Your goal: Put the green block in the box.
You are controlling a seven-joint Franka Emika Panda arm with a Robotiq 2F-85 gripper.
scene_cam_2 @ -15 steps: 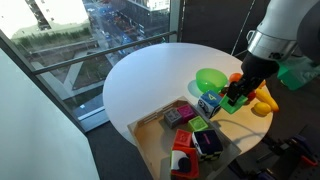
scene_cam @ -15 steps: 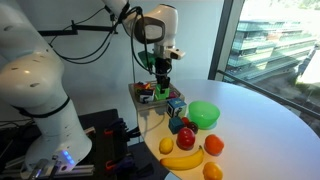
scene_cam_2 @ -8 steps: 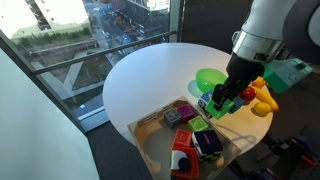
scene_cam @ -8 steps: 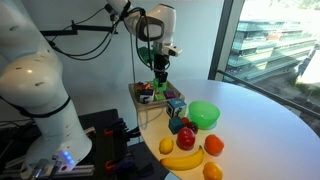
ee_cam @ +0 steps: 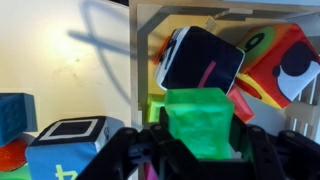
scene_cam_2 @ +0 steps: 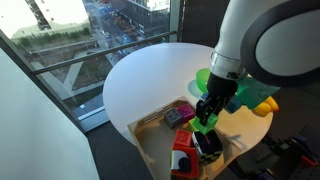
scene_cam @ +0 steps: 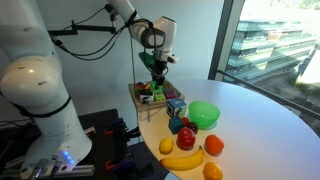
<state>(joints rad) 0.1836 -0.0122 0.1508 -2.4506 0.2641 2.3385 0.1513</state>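
In the wrist view, the only marks close to writing sit on the toys. A black cube (ee_cam: pixel 200 60) inside the box (ee_cam: pixel 143 60) carries a single pink stroke on its white-edged face. A red block (ee_cam: pixel 285 60) beside it shows a black-and-white patch like an eye. A blue cube (ee_cam: pixel 68 140) outside the wall has a dark square framed in white on top, and a pale mark on its front is cut off by the bottom edge and cannot be read. The gripper (ee_cam: pixel 200 138) has its fingers (ee_cam: pixel 135 152) drawn in against two opposite sides of the green block (ee_cam: pixel 200 115), which hides whatever lies beneath it; the fingers themselves are dark, blurred and cut by the frame. A second blue cube (ee_cam: pixel 14 115) is half out of the picture at the left. In an exterior view the gripper (scene_cam: pixel 158 68) holds the block in the air above the box (scene_cam: pixel 143 100), which lies at the edge of the round white table (scene_cam: pixel 250 130), near the green bowl (scene_cam: pixel 204 114) and a cluster of fruits (scene_cam: pixel 185 150). In an exterior view the arm (scene_cam_2: pixel 260 50) fills the upper right and covers part of the bowl (scene_cam_2: pixel 205 78). There the block (scene_cam_2: pixel 205 122) shows plainly under the wrist, just above the black cube in the box (scene_cam_2: pixel 155 150), and the toys are too small to read.
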